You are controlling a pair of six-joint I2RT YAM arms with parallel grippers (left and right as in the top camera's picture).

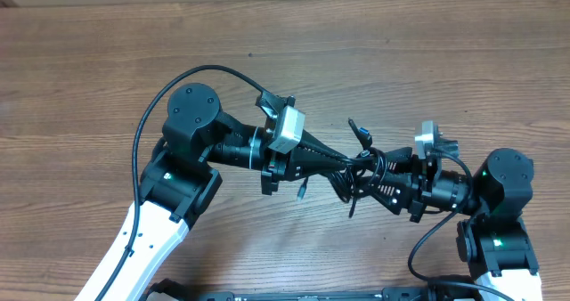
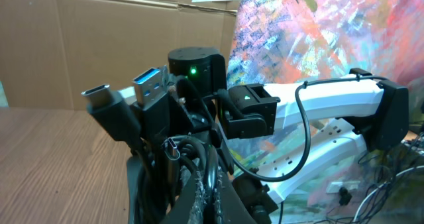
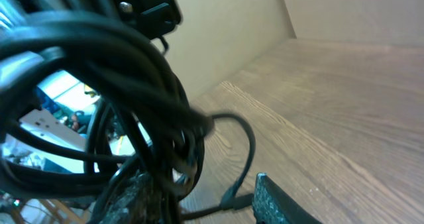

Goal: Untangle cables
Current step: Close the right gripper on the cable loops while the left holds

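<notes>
Only the left wrist view shows the plugs close up: a USB-C plug (image 2: 99,95) and a blue-tongued USB-A plug (image 2: 151,82), both pointing up. Below them the left end effector (image 2: 182,187) is clenched on the cables (image 2: 193,152). Overhead, the bundle runs left to right between the arms, over the tabletop (image 1: 80,78). The right end effector (image 3: 205,199) is released, its fingers apart.

A brown wood-grain surface (image 1: 89,78) is shown; whether it is touched by the thin black cables (image 1: 363,142) cannot be told.
</notes>
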